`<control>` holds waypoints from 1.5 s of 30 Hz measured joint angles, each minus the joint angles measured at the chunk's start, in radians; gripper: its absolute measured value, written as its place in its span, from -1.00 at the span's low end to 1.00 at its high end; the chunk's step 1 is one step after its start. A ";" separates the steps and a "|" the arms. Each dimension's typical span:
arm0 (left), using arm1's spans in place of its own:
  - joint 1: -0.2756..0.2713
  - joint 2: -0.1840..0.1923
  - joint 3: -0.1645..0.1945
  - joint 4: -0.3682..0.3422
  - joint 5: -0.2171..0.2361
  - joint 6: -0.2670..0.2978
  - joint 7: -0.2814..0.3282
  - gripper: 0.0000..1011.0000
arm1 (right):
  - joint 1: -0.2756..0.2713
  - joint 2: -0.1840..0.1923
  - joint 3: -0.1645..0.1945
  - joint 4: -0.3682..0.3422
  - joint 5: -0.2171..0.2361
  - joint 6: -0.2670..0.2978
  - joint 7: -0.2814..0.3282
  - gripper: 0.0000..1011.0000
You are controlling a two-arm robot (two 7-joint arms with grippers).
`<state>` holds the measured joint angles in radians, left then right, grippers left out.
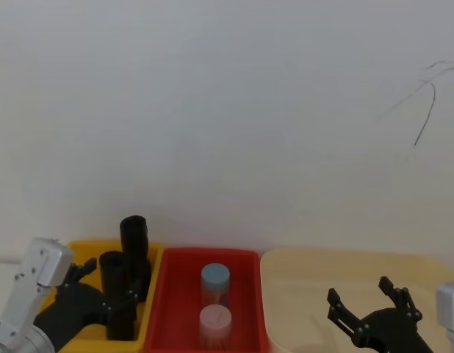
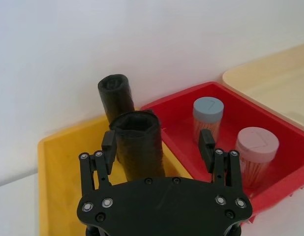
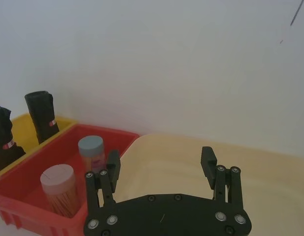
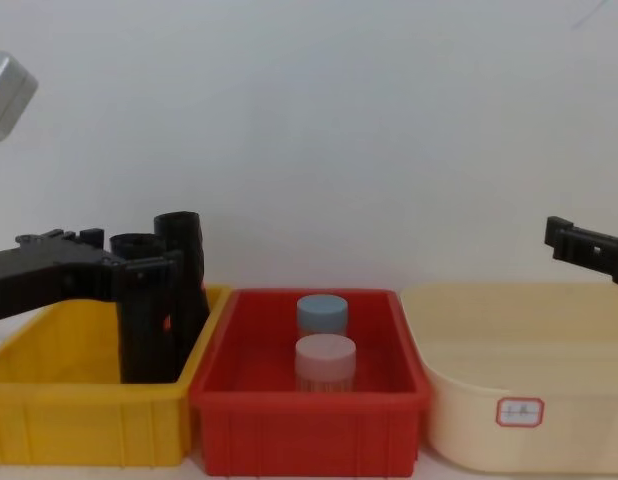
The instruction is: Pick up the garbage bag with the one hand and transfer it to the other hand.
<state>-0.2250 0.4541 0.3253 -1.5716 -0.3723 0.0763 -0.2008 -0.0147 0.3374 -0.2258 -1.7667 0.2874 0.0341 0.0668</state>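
The garbage bag (image 1: 117, 276) (image 2: 139, 147) (image 4: 144, 330) is a black crinkly roll standing upright at the front of the yellow bin (image 1: 95, 245) (image 4: 79, 410). In the right wrist view the roll (image 3: 2, 132) shows a small red-and-white label. My left gripper (image 1: 108, 285) (image 2: 157, 141) (image 4: 139, 255) is open and straddles the roll near its top. One finger sits against the roll and the other stands a little off it. My right gripper (image 1: 359, 290) (image 3: 160, 156) (image 4: 569, 238) hangs open over the cream bin (image 1: 322, 279), holding nothing.
A second black roll (image 1: 134, 235) (image 2: 116, 96) (image 3: 41, 113) stands just behind the first, close to the wall. The red bin (image 1: 175, 294) in the middle holds a blue-lidded jar (image 1: 215, 278) and a pink-lidded jar (image 1: 215, 320). A white wall rises right behind the bins.
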 joint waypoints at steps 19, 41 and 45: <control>-0.045 -0.033 -0.001 0.077 0.028 0.000 -0.005 0.98 | 0.000 0.000 0.000 0.000 0.000 0.000 0.000 0.98; -0.086 -0.070 -0.010 0.139 0.059 0.019 0.009 0.98 | 0.000 0.000 0.000 0.000 0.000 0.000 0.000 0.98; -0.099 -0.075 -0.008 0.155 0.064 0.022 0.002 0.98 | 0.000 0.000 0.000 0.000 0.000 0.000 0.000 0.98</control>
<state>-0.3244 0.3790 0.3175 -1.4170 -0.3078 0.0983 -0.1990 -0.0147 0.3374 -0.2258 -1.7667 0.2874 0.0341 0.0668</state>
